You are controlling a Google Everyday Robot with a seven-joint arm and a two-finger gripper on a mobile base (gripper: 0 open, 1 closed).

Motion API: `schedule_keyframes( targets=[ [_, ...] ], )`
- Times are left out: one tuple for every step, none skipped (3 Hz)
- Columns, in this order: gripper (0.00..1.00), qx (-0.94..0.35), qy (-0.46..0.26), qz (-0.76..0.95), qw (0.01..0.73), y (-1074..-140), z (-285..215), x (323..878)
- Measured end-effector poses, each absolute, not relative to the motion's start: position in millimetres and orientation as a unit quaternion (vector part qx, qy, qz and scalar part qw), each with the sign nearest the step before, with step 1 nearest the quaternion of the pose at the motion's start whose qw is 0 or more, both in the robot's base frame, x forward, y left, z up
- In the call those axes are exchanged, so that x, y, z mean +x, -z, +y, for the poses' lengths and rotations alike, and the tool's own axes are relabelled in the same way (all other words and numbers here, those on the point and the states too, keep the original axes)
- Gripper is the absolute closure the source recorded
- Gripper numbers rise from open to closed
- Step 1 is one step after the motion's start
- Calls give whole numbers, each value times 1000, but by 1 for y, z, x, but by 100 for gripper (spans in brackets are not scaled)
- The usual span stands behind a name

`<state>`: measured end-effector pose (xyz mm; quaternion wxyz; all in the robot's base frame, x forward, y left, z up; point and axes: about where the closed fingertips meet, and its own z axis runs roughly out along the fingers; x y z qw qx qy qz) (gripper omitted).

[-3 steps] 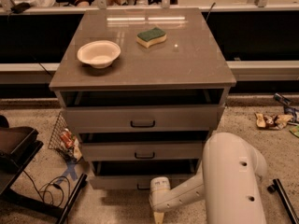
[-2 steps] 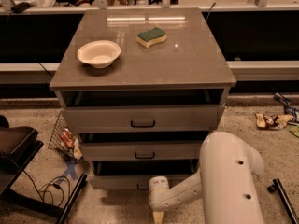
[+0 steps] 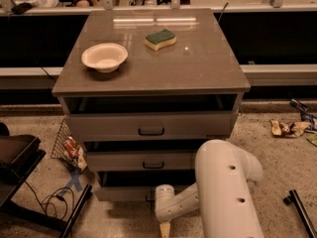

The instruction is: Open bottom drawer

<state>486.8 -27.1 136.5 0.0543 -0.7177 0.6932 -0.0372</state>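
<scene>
The bottom drawer (image 3: 121, 193) is the lowest grey front of the cabinet (image 3: 148, 68). A dark gap shows above it. Its black handle (image 3: 147, 198) is partly hidden behind my wrist. My gripper (image 3: 164, 228) hangs at the bottom edge of the camera view, just in front of and slightly below the drawer's handle, pointing down toward the floor. My white arm (image 3: 225, 192) fills the lower right and covers the drawer's right part. The middle drawer (image 3: 143, 161) and top drawer (image 3: 148, 126) sit above it.
A cream bowl (image 3: 104, 56) and a green-and-yellow sponge (image 3: 160, 39) lie on the cabinet top. A wire basket with snack packs (image 3: 68, 148) leans at the cabinet's left. A black stand and cables (image 3: 29, 182) are on the left floor, wrappers (image 3: 287, 128) on the right.
My arm's bulky upper part has shifted a little to the left. The gripper stays low in front of the bottom drawer. The drawers look unchanged.
</scene>
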Motion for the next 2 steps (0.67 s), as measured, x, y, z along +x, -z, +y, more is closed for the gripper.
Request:
schedule_keyframes(
  targets=[
    [0, -722, 10, 689, 64, -126, -14, 487],
    [0, -728, -11, 681, 76, -124, -3, 485]
  ],
)
